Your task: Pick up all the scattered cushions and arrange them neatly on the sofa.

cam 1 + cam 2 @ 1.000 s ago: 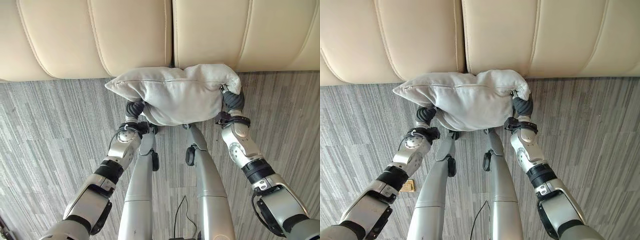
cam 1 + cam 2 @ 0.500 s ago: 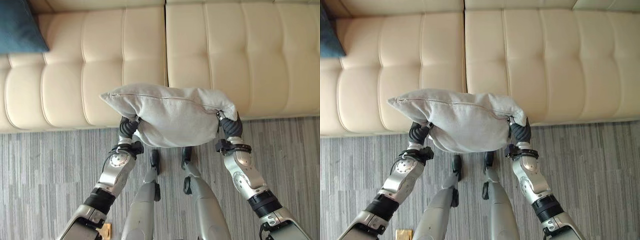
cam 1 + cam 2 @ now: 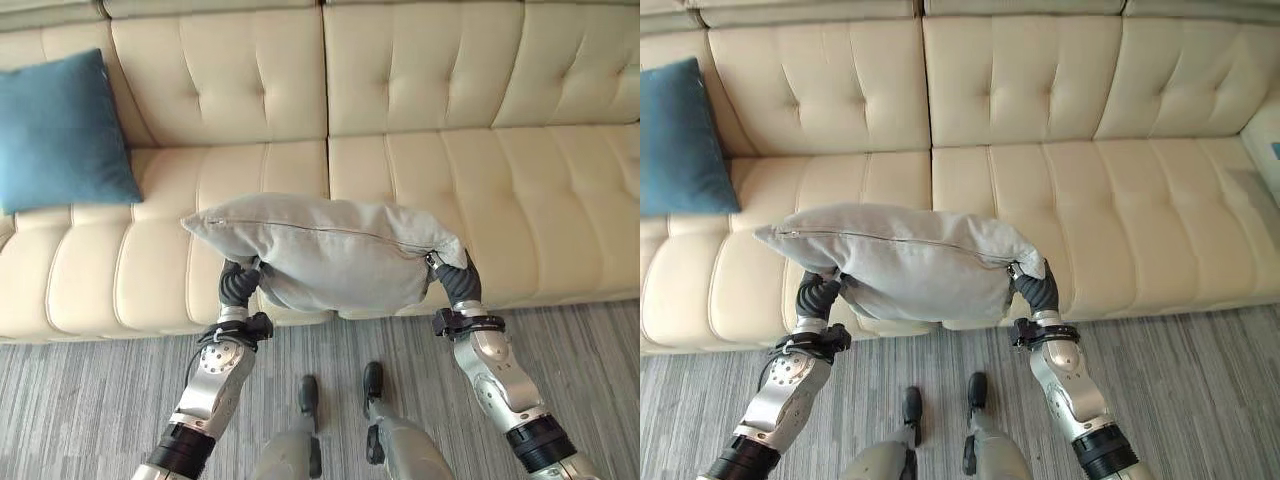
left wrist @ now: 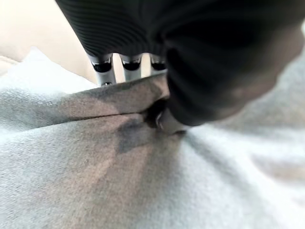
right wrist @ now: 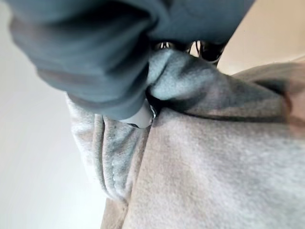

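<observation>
Cream sofa (image 3: pixel 420 150) ahead, blue cushion (image 3: pixel 60 140) left; left robot hand (image 3: pixel 240 285) and right robot hand (image 3: pixel 455 285) pinch grey cushion (image 3: pixel 330 250); carry level, set beside blue.

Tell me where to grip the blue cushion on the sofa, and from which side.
Take the blue cushion by its two side edges, coming from the front. It leans against the sofa backrest, face towards the robot, so its sides are probably easiest to reach. Both the left hand and right hand currently pinch the grey cushion.
</observation>
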You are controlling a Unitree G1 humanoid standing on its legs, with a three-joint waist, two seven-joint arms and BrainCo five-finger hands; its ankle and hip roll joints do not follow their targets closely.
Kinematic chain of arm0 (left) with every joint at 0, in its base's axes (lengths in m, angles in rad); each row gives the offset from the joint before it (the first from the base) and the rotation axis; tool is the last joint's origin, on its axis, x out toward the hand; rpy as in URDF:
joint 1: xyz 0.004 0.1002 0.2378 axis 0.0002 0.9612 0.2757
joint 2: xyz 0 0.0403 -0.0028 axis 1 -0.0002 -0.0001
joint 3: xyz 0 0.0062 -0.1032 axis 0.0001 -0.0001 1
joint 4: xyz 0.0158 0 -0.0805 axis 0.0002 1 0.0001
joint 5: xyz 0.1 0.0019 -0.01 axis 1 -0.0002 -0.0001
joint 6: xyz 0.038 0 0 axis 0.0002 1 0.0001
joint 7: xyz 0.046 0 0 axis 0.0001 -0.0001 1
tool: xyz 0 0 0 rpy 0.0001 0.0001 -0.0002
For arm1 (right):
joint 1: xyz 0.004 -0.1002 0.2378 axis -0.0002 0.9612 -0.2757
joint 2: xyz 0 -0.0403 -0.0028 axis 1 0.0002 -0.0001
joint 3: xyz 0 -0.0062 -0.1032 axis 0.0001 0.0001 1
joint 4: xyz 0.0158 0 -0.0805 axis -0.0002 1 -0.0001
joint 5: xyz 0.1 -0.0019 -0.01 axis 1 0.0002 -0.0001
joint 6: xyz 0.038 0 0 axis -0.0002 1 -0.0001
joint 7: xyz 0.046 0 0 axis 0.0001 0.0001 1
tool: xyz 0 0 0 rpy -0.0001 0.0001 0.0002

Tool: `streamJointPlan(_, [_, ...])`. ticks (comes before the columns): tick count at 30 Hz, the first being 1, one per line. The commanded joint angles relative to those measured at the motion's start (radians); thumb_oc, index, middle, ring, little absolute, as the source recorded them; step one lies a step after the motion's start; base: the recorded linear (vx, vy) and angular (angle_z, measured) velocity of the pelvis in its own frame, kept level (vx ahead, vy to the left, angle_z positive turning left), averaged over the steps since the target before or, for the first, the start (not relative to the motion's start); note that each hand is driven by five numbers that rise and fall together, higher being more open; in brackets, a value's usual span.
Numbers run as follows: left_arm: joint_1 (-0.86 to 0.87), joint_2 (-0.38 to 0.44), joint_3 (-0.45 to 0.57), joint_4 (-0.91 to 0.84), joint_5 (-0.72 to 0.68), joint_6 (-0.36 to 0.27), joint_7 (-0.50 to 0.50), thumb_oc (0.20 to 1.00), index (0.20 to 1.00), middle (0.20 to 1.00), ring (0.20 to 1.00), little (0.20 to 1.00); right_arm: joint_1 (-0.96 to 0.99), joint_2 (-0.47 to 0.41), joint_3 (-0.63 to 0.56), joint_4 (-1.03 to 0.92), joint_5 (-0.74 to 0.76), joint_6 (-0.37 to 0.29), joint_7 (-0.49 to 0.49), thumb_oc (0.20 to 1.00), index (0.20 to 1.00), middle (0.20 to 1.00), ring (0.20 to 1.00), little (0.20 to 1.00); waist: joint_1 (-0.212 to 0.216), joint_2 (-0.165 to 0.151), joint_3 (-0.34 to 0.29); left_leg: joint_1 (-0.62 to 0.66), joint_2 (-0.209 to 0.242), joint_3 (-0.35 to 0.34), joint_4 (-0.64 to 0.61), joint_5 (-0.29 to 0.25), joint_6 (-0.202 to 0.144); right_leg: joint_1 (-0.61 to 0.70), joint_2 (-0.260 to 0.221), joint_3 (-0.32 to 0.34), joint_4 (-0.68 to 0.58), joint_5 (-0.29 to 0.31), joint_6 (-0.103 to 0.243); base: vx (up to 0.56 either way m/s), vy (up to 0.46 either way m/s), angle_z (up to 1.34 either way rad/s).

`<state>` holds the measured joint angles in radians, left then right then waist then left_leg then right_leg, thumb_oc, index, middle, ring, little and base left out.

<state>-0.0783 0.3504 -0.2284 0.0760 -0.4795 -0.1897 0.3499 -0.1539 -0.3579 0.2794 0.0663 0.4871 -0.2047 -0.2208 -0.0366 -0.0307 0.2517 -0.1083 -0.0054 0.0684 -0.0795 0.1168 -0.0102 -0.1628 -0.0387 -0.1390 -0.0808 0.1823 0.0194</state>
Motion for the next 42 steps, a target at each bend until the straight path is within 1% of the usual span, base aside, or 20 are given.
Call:
streamJointPlan(1, [-0.002, -0.017, -0.026, -0.111, 0.063, -0.083, -0.07, 0.2, 0.2, 0.2, 0.2, 0.2, 0.021, 0.017, 0.023, -0.12, -0.058, -0.044, 0.06, 0.2, 0.2, 0.2, 0.2, 0.2, 0.012, 0.005, -0.164, 0.045, 0.031, -0.028, -0.006, -0.076, -0.069, 0.064, -0.023, 0.011, 0.102, -0.204, 0.088, 0.11, -0.109, -0.04])
streamJointPlan(5, [0.025, -0.009, 0.006, -0.145, 0.071, -0.08, -0.072, 0.2, 0.2, 0.2, 0.2, 0.2, 0.032, -0.001, -0.006, -0.16, -0.084, -0.044, 0.058, 0.2, 0.2, 0.2, 0.2, 0.2, 0.011, 0.006, -0.173, 0.076, 0.041, -0.031, 0.001, -0.09, -0.074, 0.096, -0.014, 0.019, 0.104, -0.222, 0.079, 0.11, -0.134, -0.04])
streamJointPlan(6, [0.042, -0.01, 0.035, -0.184, 0.062, -0.082, -0.076, 0.2, 0.2, 0.2, 0.2, 0.2, 0.039, -0.015, -0.024, -0.195, -0.094, -0.045, 0.058, 0.2, 0.2, 0.2, 0.2, 0.2, 0.013, -0.011, -0.148, 0.047, 0.049, -0.033, 0.17, -0.138, -0.077, 0.132, -0.013, 0.028, 0.119, -0.249, 0.054, 0.09, -0.228, -0.02])
streamJointPlan(8, [0.043, -0.02, 0.027, -0.177, 0.048, -0.086, -0.066, 0.2, 0.2, 0.2, 0.2, 0.2, 0.032, -0.024, -0.016, -0.202, -0.088, -0.044, 0.052, 0.2, 0.2, 0.2, 0.2, 0.2, 0.029, -0.027, -0.11, -0.05, 0.022, -0.06, 0.365, -0.117, -0.089, 0.152, -0.024, 0.023, 0.123, -0.26, 0.039, 0.09, -0.185, 0.13])
streamJointPlan(9, [0.043, -0.024, 0.024, -0.175, 0.044, -0.085, -0.065, 0.2, 0.2, 0.2, 0.2, 0.2, 0.026, -0.023, -0.013, -0.195, -0.08, -0.042, 0.048, 0.2, 0.2, 0.2, 0.2, 0.2, 0.034, -0.029, -0.106, -0.093, 0.009, -0.076, 0.387, -0.119, -0.085, 0.152, -0.027, 0.022, 0.122, -0.266, 0.038, 0.09, -0.062, 0.2])
streamJointPlan(10, [0.045, -0.027, 0.024, -0.173, 0.042, -0.081, -0.066, 0.2, 0.2, 0.2, 0.2, 0.2, 0.023, -0.022, -0.012, -0.193, -0.078, -0.041, 0.047, 0.2, 0.2, 0.2, 0.2, 0.2, 0.041, -0.035, -0.107, -0.123, 0.0, -0.081, 0.378, -0.132, -0.077, 0.155, -0.031, 0.024, 0.117, -0.27, 0.04, 0.22, 0.003, 0.1])
streamJointPlan(11, [0.062, -0.033, 0.02, -0.168, 0.04, -0.066, -0.069, 0.2, 0.2, 0.2, 0.2, 0.2, 0.019, -0.019, -0.008, -0.196, -0.074, -0.036, 0.048, 0.2, 0.2, 0.2, 0.2, 0.2, 0.056, -0.039, -0.117, -0.17, 0.014, -0.077, 0.299, -0.118, -0.063, 0.171, -0.03, 0.024, 0.103, -0.281, 0.048, 0.3, 0.046, 0.06])
streamJointPlan(13, [0.066, -0.034, 0.022, -0.158, 0.046, -0.049, -0.066, 0.2, 0.2, 0.2, 0.2, 0.2, 0.016, -0.019, -0.011, -0.192, -0.077, -0.031, 0.029, 0.2, 0.2, 0.2, 0.2, 0.2, 0.082, -0.028, -0.123, -0.234, 0.043, -0.069, 0.123, -0.029, -0.079, 0.206, -0.012, 0.032, 0.079, -0.309, 0.049, 0.34, 0.108, 0.12])
streamJointPlan(14, [0.066, -0.033, 0.022, -0.157, 0.046, -0.049, -0.066, 0.2, 0.2, 0.2, 0.2, 0.2, 0.016, -0.019, -0.011, -0.192, -0.077, -0.031, 0.029, 0.2, 0.2, 0.2, 0.2, 0.2, 0.083, -0.03, -0.123, -0.229, 0.042, -0.067, 0.115, -0.024, -0.079, 0.207, -0.013, 0.033, 0.079, -0.309, 0.049, 0.35, 0.148, -0.02])
streamJointPlan(15, [0.074, -0.033, 0.026, -0.153, 0.056, -0.048, -0.066, 0.2, 0.2, 0.2, 0.2, 0.2, 0.021, -0.015, -0.02, -0.192, -0.085, -0.03, 0.019, 0.2, 0.2, 0.2, 0.2, 0.2, 0.091, -0.027, -0.131, -0.232, 0.051, -0.057, 0.038, -0.007, -0.085, 0.228, -0.002, 0.042, 0.071, -0.326, 0.051, 0.3, 0.135, -0.06])
streamJointPlan(18, [0.088, -0.03, 0.029, -0.154, 0.061, -0.048, -0.07, 0.2, 0.2, 0.2, 0.2, 0.2, 0.04, -0.005, -0.024, -0.204, -0.098, -0.027, 0.026, 0.2, 0.2, 0.2, 0.2, 0.2, 0.095, -0.023, -0.147, -0.209, 0.053, -0.061, 0.028, 0.037, -0.087, 0.256, -0.004, 0.05, 0.07, -0.338, 0.057, 0.2, 0.098, -0.22])
streamJointPlan(20, [0.089, -0.026, 0.027, -0.148, 0.064, -0.045, -0.07, 0.2, 0.2, 0.2, 0.2, 0.2, 0.045, 0.0, -0.022, -0.205, -0.103, -0.027, 0.027, 0.2, 0.2, 0.2, 0.2, 0.2, 0.095, -0.03, -0.154, -0.2, 0.045, -0.061, 0.028, 0.04, -0.083, 0.259, -0.016, 0.052, 0.078, -0.348, 0.064, 0.24, 0.168, -0.24])
streamJointPlan(23, [0.098, -0.003, 0.035, -0.147, 0.075, -0.034, -0.079, 0.2, 0.2, 0.2, 0.2, 0.2, 0.068, 0.017, -0.025, -0.198, -0.113, -0.013, 0.046, 0.2, 0.2, 0.2, 0.2, 0.2, 0.103, -0.055, -0.161, -0.163, 0.019, -0.053, 0.049, 0.002, -0.042, 0.223, -0.051, 0.074, 0.198, -0.349, 0.087, 0.26, 0.231, -0.24])
streamJointPlan(24, [0.098, 0.012, 0.04, -0.144, 0.079, -0.029, -0.078, 0.2, 0.2, 0.2, 0.2, 0.2, 0.065, 0.03, -0.021, -0.194, -0.121, -0.005, 0.052, 0.2, 0.2, 0.2, 0.2, 0.2, 0.098, -0.059, -0.152, -0.128, 0.011, -0.044, 0.044, -0.022, -0.014, 0.157, -0.063, 0.084, 0.334, -0.309, 0.11, 0.13, 0.167, -0.22])
streamJointPlan(25, [0.098, 0.013, 0.04, -0.144, 0.079, -0.029, -0.078, 0.2, 0.2, 0.2, 0.2, 0.2, 0.065, 0.031, -0.021, -0.194, -0.121, -0.005, 0.052, 0.2, 0.2, 0.2, 0.2, 0.2, 0.1, -0.06, -0.152, -0.129, 0.011, -0.042, 0.044, -0.022, -0.013, 0.153, -0.064, 0.087, 0.34, -0.312, 0.111, 0.11, 0.198, -0.16])
streamJointPlan(26, [0.094, 0.024, 0.042, -0.142, 0.09, -0.029, -0.074, 0.2, 0.2, 0.2, 0.2, 0.2, 0.06, 0.045, -0.017, -0.188, -0.125, -0.005, 0.052, 0.2, 0.2, 0.2, 0.2, 0.2, 0.09, -0.056, -0.142, -0.101, 0.009, -0.032, 0.033, -0.038, 0.008, 0.09, -0.073, 0.089, 0.448, -0.257, 0.131, 0.04, 0.09, 0.01])
streamJointPlan(29, [0.091, 0.025, 0.043, -0.14, 0.097, -0.031, -0.077, 0.2, 0.2, 0.2, 0.2, 0.2, 0.066, 0.058, -0.016, -0.186, -0.123, -0.004, 0.06, 0.2, 0.2, 0.2, 0.2, 0.2, 0.081, -0.048, -0.137, -0.07, 0.012, -0.032, 0.021, -0.05, 0.013, 0.037, -0.066, 0.093, 0.484, -0.254, 0.122, 0.09, 0.085, -0.02])
streamJointPlan(32, [0.087, 0.021, 0.051, -0.134, 0.097, -0.036, -0.081, 0.2, 0.2, 0.2, 0.2, 0.2, 0.057, 0.057, -0.013, -0.182, -0.116, -0.004, 0.062, 0.2, 0.2, 0.2, 0.2, 0.2, 0.067, -0.029, -0.124, -0.035, 0.017, -0.034, 0.008, -0.064, 0.007, -0.02, -0.046, 0.075, 0.386, -0.274, 0.1, 0.1, 0.014, -0.02])
streamJointPlan(35, [0.077, 0.015, 0.056, -0.13, 0.093, -0.041, -0.084, 0.2, 0.2, 0.2, 0.2, 0.2, 0.043, 0.062, -0.009, -0.178, -0.109, -0.002, 0.058, 0.2, 0.2, 0.2, 0.2, 0.2, 0.053, -0.034, -0.114, -0.009, 0.004, -0.039, 0.016, -0.084, 0.0, -0.011, -0.056, 0.062, 0.178, -0.227, 0.11, 0.1, -0.062, 0.05])
streamJointPlan(42, [0.035, -0.013, 0.027, -0.107, 0.113, -0.046, -0.062, 0.2, 0.2, 0.2, 0.2, 0.2, -0.025, 0.035, 0.02, -0.153, -0.14, 0.002, 0.038, 0.2, 0.2, 0.2, 0.2, 0.2, 0.065, -0.043, -0.161, 0.043, 0.007, -0.035, -0.001, -0.108, -0.009, 0.092, -0.056, 0.054, 0.065, -0.192, 0.106, 0.13, -0.048, 0.06])
